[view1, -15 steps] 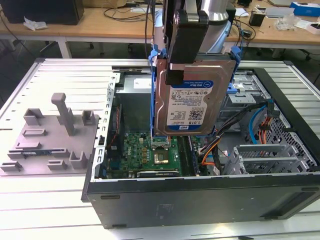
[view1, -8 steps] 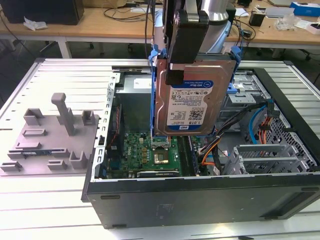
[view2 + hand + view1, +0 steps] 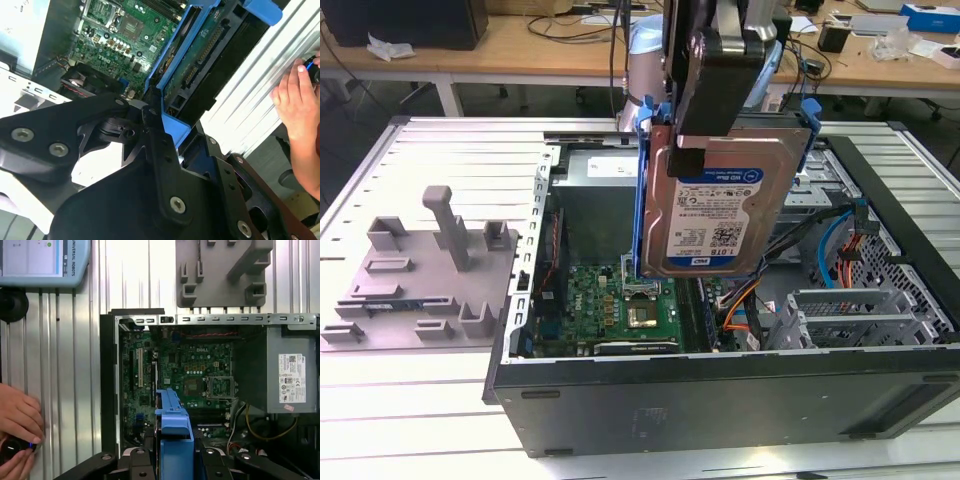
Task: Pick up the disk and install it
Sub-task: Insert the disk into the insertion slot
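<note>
Gripper [image 3: 695, 150] is clamped on the disk [image 3: 720, 205], black fingers pinching it from both faces near the upper edge. In the exterior view the disk hangs on edge, label side to the camera, with the blue bracket [image 3: 642, 190] running down the side at the exterior view's left. It sits in the air over the open computer case [image 3: 720, 400], above the motherboard [image 3: 630, 300], and is not seated in any bay.

The case lies on its side on the slatted metal table [image 3: 420, 420], open face up. The grey power supply box [image 3: 595, 195] is inside the case at the far end, just beside the motherboard. Orange and blue cables [image 3: 845, 250] run through the case toward the exterior view's right. A grey fixture plate [image 3: 420, 270] with upright pegs lies on the table just beside the case, on the exterior view's left.

In the second wrist view the gripper [image 3: 167, 122] closes around the bracket [image 3: 170, 65], and the disk's green circuit side [image 3: 200, 50] faces out, with the motherboard [image 3: 115, 35] beyond it.

In the first wrist view the disk shows edge-on, its bracket [image 3: 172, 425] between the fingers of the gripper [image 3: 175, 457], directly over the motherboard [image 3: 200, 365]. The power supply box [image 3: 290, 375] and fixture plate [image 3: 225, 270] also show. A person's hand [image 3: 17, 415] rests on the table beside the case, fingers on a small black device [image 3: 10, 450]; the same hand [image 3: 295, 105] shows in the second wrist view. A screen unit [image 3: 40, 262] lies on the table near it.
</note>
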Motion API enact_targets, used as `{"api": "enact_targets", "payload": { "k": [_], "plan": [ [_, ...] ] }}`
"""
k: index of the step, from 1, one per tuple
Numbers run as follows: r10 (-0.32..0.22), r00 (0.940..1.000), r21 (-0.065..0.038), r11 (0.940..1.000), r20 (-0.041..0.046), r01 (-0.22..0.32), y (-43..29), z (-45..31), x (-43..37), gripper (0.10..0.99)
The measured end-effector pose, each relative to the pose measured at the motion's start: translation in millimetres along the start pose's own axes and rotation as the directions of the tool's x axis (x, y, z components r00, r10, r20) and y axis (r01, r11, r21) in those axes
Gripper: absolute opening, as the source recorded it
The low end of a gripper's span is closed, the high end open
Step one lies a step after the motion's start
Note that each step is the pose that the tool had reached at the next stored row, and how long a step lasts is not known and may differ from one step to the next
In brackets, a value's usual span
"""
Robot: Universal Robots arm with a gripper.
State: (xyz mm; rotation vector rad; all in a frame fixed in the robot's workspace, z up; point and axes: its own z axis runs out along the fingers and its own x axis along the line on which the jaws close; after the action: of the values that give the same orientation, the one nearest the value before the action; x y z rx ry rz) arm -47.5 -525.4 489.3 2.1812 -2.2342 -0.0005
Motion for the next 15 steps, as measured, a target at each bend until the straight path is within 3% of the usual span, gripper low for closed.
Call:
{"api": "enact_targets", "payload": {
  "k": [2, 7, 10, 13, 15],
  "plan": [
    [0.007, 1.0000, 0.000, 1.0000, 0.0072, -0.007, -0.7, 0.4, -0.1, 0.365],
    [0.005, 1.0000, 0.000, 1.0000, 0.0074, -0.005, -2.5, 0.6, 0.0, 0.365],
    [0.005, 1.0000, 0.000, 1.0000, 0.0072, -0.005, -12.6, 0.4, -0.4, 0.365],
    [0.001, 1.0000, 0.000, 1.0000, 0.0071, -0.001, -29.9, 0.2, -0.8, 0.365],
    [-0.006, 1.0000, 0.000, 1.0000, 0.0071, 0.006, -34.4, 0.3, -1.1, 0.365]
  ]
}}
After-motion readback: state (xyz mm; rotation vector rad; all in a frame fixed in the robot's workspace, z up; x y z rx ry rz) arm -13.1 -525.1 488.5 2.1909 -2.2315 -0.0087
